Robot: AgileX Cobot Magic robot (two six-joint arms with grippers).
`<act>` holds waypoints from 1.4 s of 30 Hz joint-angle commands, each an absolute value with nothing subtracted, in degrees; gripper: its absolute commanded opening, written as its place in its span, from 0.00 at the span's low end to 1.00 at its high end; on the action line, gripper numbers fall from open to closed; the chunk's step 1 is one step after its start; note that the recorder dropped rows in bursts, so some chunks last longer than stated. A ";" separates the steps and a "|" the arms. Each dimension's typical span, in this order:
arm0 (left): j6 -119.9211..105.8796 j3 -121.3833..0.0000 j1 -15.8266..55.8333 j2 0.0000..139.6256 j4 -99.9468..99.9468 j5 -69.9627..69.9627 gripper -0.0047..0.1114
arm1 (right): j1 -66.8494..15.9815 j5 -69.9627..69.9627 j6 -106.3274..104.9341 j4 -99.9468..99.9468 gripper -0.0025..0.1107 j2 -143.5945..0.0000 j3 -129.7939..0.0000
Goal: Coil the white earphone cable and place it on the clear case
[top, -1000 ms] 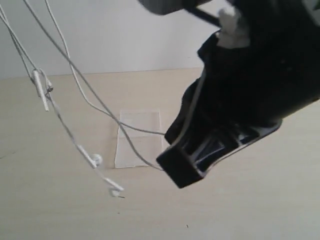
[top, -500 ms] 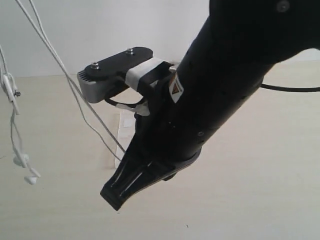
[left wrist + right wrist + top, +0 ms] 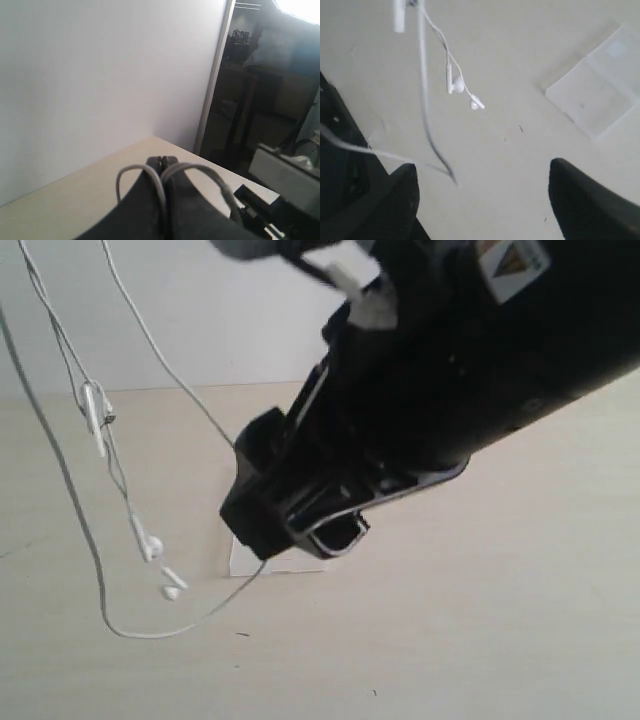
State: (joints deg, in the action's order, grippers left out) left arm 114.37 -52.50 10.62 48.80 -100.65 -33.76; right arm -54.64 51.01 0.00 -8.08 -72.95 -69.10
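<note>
- Firstly, exterior view: the black right arm [image 3: 480, 370] fills the upper right and the middle. The right claw [image 3: 295, 525] at its end hides most of the clear case [image 3: 250, 562] on the table [image 3: 480, 640].
- Only the near edge of the clear case shows below the claw.
- Strands of the earphone cable [image 3: 60, 470] drop from the top left edge. One slants right and meets the left side of the right claw. Another sags in a low loop on the left, then rises to the claw's underside at the case's near edge.
- The inline remote [image 3: 95, 418] hangs at the left, with the two earbuds [image 3: 150, 545] lower down, left of the case. Whether earbuds or loop touch the table cannot be told.
- Left wrist view: the left claw [image 3: 162, 162] is closed tight on the earphone cable, and a loop of cable arches out on each side of the fingers. A white wall [image 3: 100, 75] stands behind.
- Right wrist view: the right claw [image 3: 482, 172] has its fingers spread wide, with bare table between them. A white strand crosses the dark body beside one finger, and a blurred strand hangs near it.
- The clear case lies flat on the table as two panels, with a small white sticker [image 3: 617, 48] on one. The earbuds are well apart from it.
</note>
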 commanded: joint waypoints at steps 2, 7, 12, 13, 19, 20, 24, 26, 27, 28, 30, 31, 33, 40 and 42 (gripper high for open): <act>114.41 -52.47 10.49 49.36 -99.95 -32.96 0.04 | -54.67 49.73 0.57 -8.44 0.64 -67.93 -69.01; 114.41 -52.47 10.49 49.36 -99.95 -32.20 0.04 | -54.67 49.77 -0.47 -13.73 0.64 -63.96 -69.01; 114.41 -52.47 10.49 49.36 -99.95 -28.63 0.04 | -54.67 47.24 -16.91 -28.60 0.64 -62.16 -69.01; 114.41 -52.47 10.49 49.36 -99.95 -28.23 0.04 | -54.67 46.98 -19.35 -30.10 0.64 -62.31 -69.01; 111.85 -52.47 10.49 49.36 -99.95 -26.27 0.04 | -54.67 37.33 -37.74 -37.12 0.70 -67.10 -68.91; 111.47 -52.47 10.49 49.36 -99.95 -26.27 0.04 | -54.67 35.75 -38.56 -37.12 0.72 -68.05 -68.91; 111.10 -52.47 10.49 49.36 -99.95 -26.02 0.04 | -54.67 26.77 -39.06 -37.12 0.78 -74.57 -68.91; 111.10 -52.47 10.49 49.36 -99.95 -26.02 0.04 | -54.67 22.71 -39.43 -37.12 0.78 -76.52 -68.91; 111.10 -52.47 10.49 49.36 -99.95 -26.02 0.04 | -54.67 20.78 -39.44 -37.12 0.78 -77.18 -68.91; 111.10 -52.47 10.49 49.36 -99.95 -26.02 0.04 | -54.67 19.03 -39.44 -37.12 0.78 -77.99 -68.91; 111.10 -52.47 10.49 49.36 -99.95 -26.02 0.04 | -54.67 16.58 -39.67 -37.12 0.78 -78.98 -68.91; 111.10 -52.47 10.49 49.36 -99.95 -26.02 0.04 | -54.67 15.52 -40.18 -37.12 0.78 -79.44 -68.91; 111.10 -52.47 10.49 49.36 -99.95 -26.02 0.04 | -54.67 14.69 -41.14 -37.12 0.78 -80.34 -68.91; 111.00 -52.47 10.49 49.36 -99.95 -25.91 0.04 | -54.67 13.95 -41.55 -38.67 0.78 -82.97 -68.91; 111.00 -52.47 10.49 49.36 -99.95 -25.91 0.04 | -54.67 13.95 -43.43 -41.33 0.78 -83.65 -68.91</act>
State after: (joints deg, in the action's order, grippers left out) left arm 111.17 -52.50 10.62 49.15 -100.55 -26.97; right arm -54.64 14.88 -41.38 -38.47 -82.84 -69.10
